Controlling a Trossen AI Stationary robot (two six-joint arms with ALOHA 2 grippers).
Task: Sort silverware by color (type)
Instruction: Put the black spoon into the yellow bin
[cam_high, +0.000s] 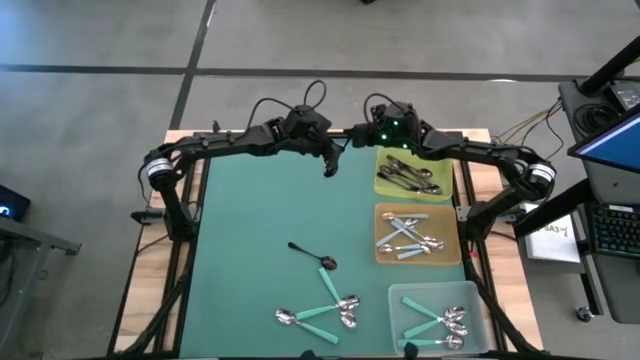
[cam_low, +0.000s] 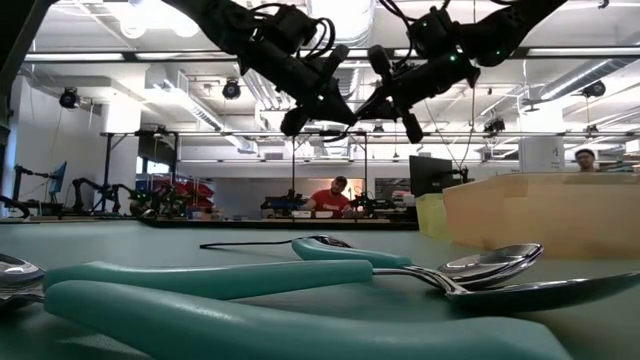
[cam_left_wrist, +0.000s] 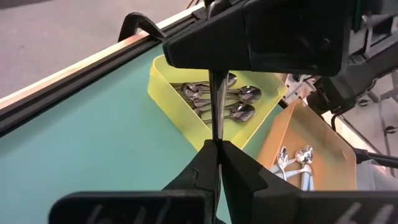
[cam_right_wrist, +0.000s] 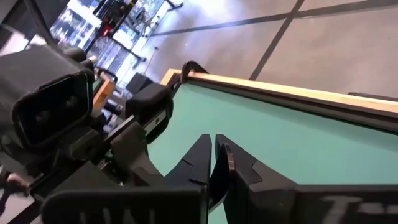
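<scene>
The mat (cam_high: 260, 220) bears three trays along its right edge, one per handle colour: yellow tray (cam_high: 385, 185) with dark spoons, orange tray (cam_high: 447, 252) with blue, clear tray (cam_high: 400, 305) with teal. Unsorted remain one dark spoon (cam_high: 312, 255) mid-mat and three teal spoons (cam_high: 322, 312) near the front. Left gripper (cam_high: 330, 166) and right gripper (cam_high: 372, 138) hover at the far edge, both closed, the left holding a dark spoon.
</scene>
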